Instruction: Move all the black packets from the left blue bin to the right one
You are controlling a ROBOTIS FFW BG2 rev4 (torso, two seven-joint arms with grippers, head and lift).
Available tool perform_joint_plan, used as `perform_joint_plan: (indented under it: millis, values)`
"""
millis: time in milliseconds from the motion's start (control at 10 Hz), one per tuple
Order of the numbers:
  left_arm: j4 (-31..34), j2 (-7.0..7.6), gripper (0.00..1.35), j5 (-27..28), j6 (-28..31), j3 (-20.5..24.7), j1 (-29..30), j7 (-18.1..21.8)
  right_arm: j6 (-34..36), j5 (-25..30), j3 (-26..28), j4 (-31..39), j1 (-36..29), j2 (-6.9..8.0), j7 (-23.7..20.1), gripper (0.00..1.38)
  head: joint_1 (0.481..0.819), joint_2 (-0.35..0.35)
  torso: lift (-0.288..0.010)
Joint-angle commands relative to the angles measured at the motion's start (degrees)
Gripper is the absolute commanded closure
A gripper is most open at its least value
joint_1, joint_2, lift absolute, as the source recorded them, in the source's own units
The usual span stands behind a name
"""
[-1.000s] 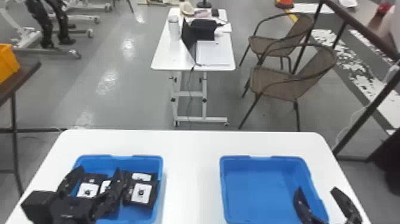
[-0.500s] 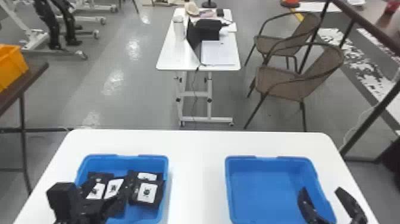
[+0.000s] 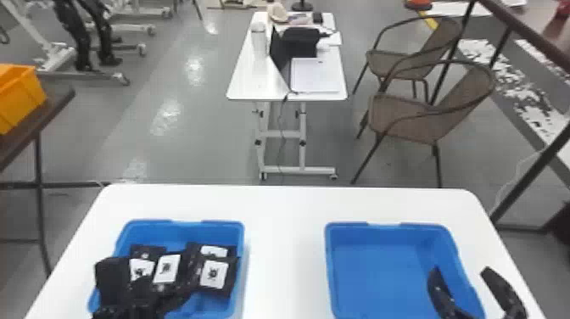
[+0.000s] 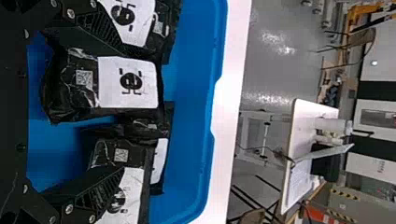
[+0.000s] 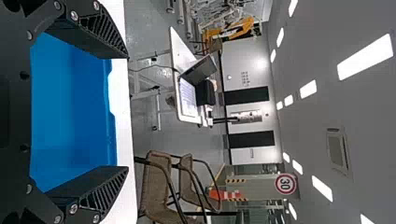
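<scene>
Left gripper (image 3: 164, 278) shifted rightward, open over 1 packet (image 4: 128, 83), long axis pointing away, right gripper (image 3: 461, 271) open

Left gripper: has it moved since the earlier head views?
Yes. The left gripper has shifted toward the robot's right against the left blue bin: its rear block, first outside the bin's left rim, now overlaps that rim.
</scene>
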State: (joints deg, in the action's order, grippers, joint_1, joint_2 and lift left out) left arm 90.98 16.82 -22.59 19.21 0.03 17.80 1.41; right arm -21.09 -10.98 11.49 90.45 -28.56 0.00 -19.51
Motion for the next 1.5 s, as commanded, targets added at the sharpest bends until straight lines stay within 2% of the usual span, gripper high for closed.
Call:
perform_joint_plan:
  millis: [0,300,600,700,800,1100,1300,1400]
  values:
    - [-1.2,-0.04,0.16,0.4,1.5,0.1,-1.2,0.0,0.0,-0.3,0.0,-0.1,0.0,0.05,0.0,0.17,0.695,0.025,0.0]
    - [-4.9,-0.04,0.16,2.3,2.3,0.1,-4.1,0.6,0.0,-0.6,0.0,-0.3,0.3,0.05,-0.2,0.17,0.695,0.034,0.0]
    - [-11.7,0.67,0.18,3.3,3.6,0.2,-8.0,6.2,0.7,-0.6,-0.1,-0.7,1.0,0.05,-1.5,0.17,0.695,0.044,0.0]
    - [-11.7,0.93,0.34,4.3,5.7,0.4,-8.8,6.9,0.7,-0.7,0.0,-0.8,0.9,0.05,-1.4,0.17,0.695,0.049,0.0]
    - [-11.7,1.1,0.74,5.0,6.0,0.8,-9.3,8.5,0.8,-0.7,0.0,-0.8,0.9,0.05,-1.4,0.17,0.695,0.056,0.0]
    - [-9.8,1.02,1.04,5.3,2.5,0.9,-9.4,11.2,1.1,-1.1,-0.1,-1.0,0.7,0.05,-1.4,0.17,0.695,0.052,0.0]
    - [-7.9,0.84,1.09,5.0,2.8,1.8,-8.9,14.7,1.2,-1.3,0.0,-1.2,1.0,0.05,-1.7,0.17,0.695,0.04,0.0]
    - [-3.4,0.84,1.09,5.8,3.3,2.7,-7.3,15.7,1.2,-1.4,-0.1,-1.2,1.0,0.05,-1.8,0.17,0.695,0.03,0.0]
